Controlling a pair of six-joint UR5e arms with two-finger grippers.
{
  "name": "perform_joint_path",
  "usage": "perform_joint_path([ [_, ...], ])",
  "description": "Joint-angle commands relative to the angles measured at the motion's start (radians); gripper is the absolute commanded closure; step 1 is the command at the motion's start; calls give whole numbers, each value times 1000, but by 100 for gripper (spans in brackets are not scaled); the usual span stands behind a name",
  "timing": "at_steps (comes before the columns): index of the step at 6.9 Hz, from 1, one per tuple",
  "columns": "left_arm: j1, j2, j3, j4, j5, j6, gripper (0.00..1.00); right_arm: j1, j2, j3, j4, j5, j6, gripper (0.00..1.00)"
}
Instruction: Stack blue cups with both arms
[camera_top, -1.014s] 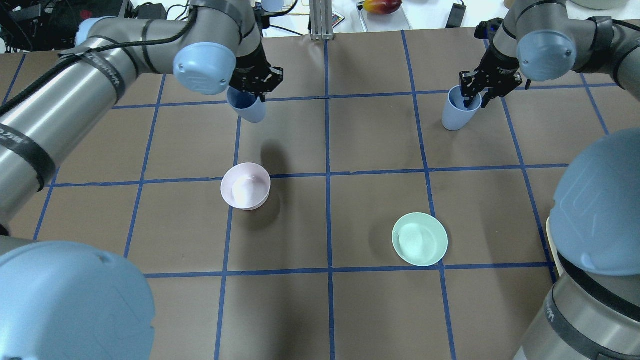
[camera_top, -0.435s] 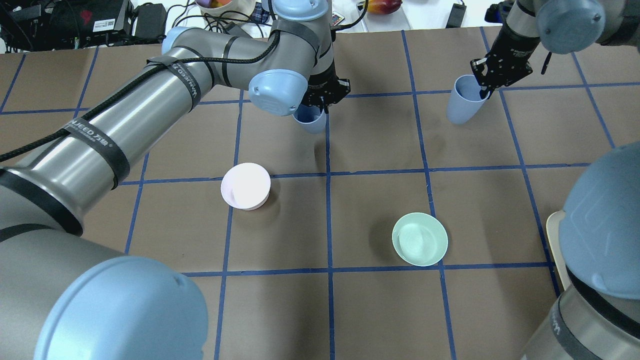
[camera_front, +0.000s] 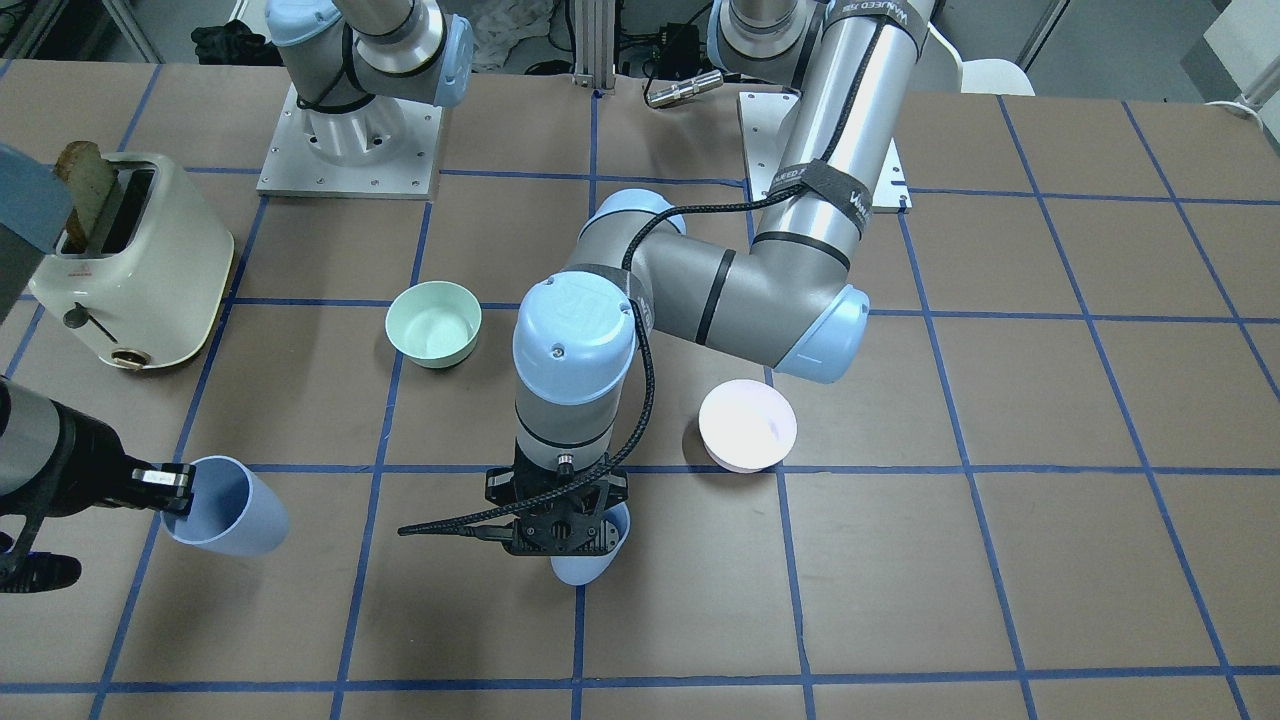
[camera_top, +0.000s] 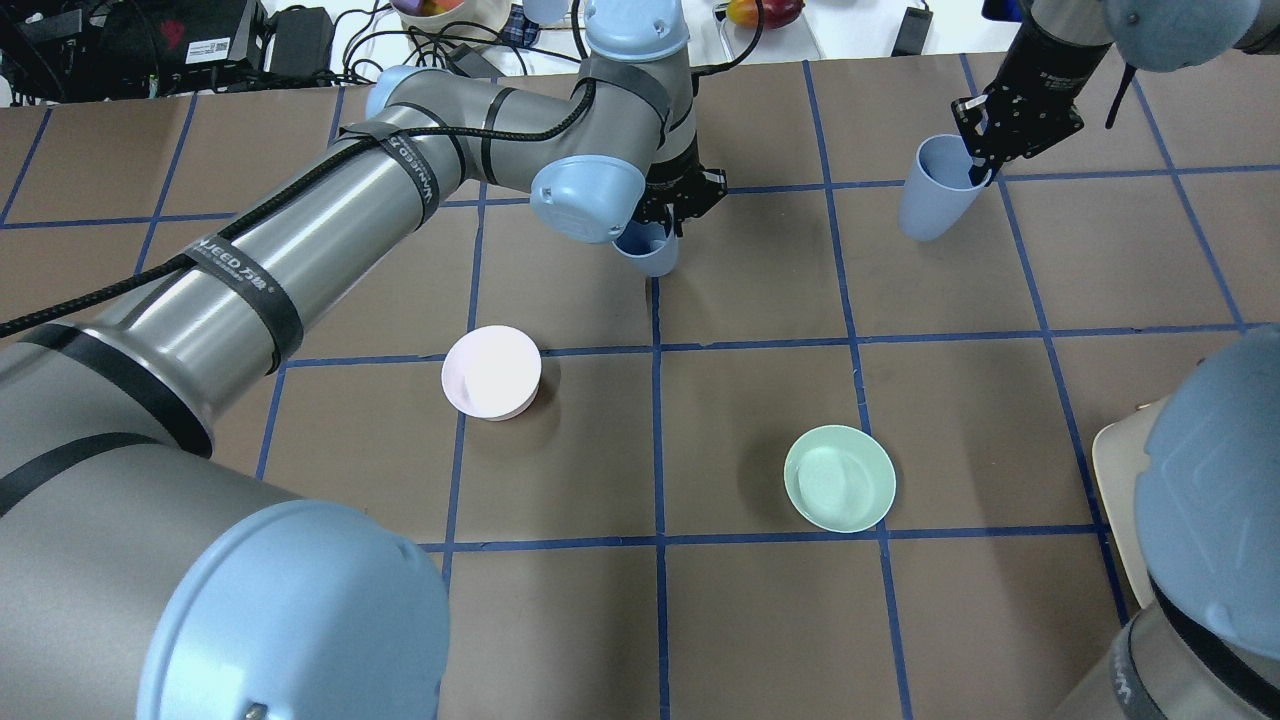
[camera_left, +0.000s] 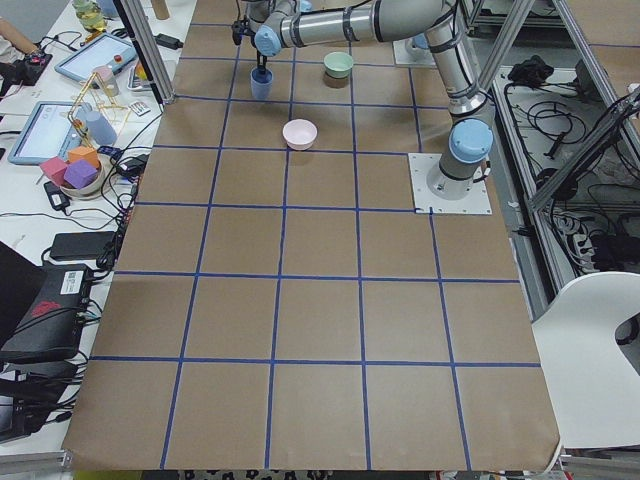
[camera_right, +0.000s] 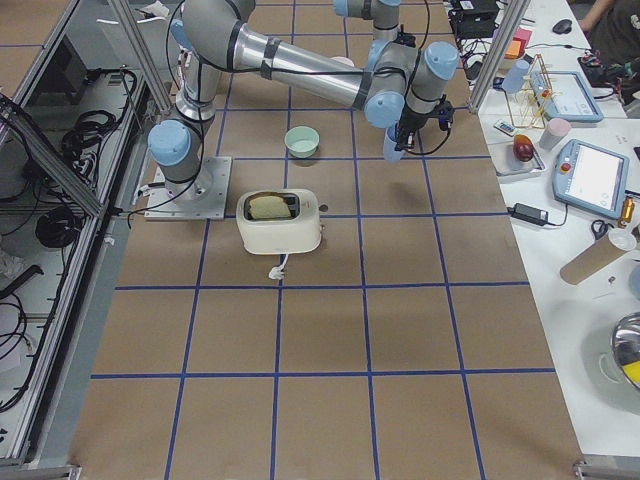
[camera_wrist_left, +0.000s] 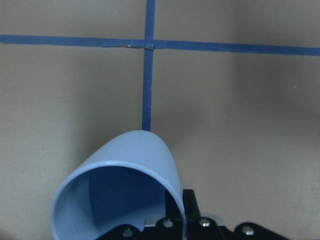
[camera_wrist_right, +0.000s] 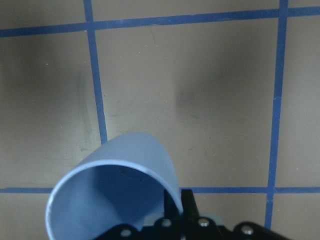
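Two blue cups, each pinched at the rim.
The left fingers are closed narrow on the wall of the first cup, one inside and one outside, at 12 o'clock from the centre of the bench. The right fingers grip the second cup the same way, at 2 o'clock. Both cups are smooth plastic, tapered and tilted, well apart.

Pale-blue cup and twin, well apart, both tilted, rims in jaws.
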Motion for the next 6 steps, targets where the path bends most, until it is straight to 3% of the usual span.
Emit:
perform_joint_path([
  [1,-3,26,5,-4,1,15,0,5,-24,-3,38,65,13,100],
  [2,9,68,11,-59,1,17,0,19,-29,-17,41,71,70,100],
  [4,87,227,46,-380,-36,93,0,127,-30,-61,49,68,213,100],
  [6,147,355,24,-556,-27,141,0,271,-30,-95,49,71,430,100],
])
